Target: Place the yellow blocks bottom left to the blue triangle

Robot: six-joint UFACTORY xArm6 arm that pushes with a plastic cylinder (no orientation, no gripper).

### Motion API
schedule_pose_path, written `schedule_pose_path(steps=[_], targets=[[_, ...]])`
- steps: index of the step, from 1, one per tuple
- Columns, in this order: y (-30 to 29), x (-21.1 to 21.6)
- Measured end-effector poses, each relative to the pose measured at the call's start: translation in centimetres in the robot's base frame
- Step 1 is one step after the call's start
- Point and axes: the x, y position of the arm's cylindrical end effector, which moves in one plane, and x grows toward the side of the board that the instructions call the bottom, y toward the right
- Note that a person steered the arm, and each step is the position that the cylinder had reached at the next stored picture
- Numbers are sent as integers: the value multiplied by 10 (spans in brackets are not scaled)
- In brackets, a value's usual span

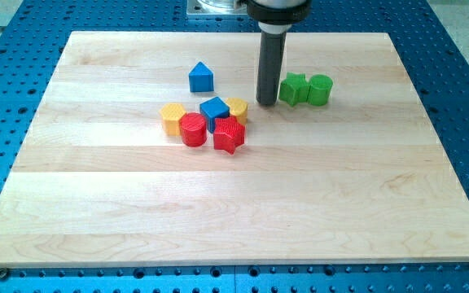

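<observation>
The blue triangle (201, 77) sits left of centre toward the view's top. One yellow block (172, 117) lies below and left of it, touching a red cylinder (192, 129). A second yellow block (238, 109) lies right of a blue cube (215, 111) and touches it. My tip (266, 102) rests on the board just right of that second yellow block, with a small gap, and left of the green blocks.
A red block (229, 134) sits below the blue cube. A green star-like block (294, 89) and a green cylinder (320, 89) stand right of the rod. The wooden board (96, 203) lies on a blue perforated table.
</observation>
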Motion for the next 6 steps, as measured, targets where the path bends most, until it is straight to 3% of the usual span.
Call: schedule_pose_path(steps=[1,2,3,6], targets=[[-3,-11],[22,9],[10,47],[-70,61]])
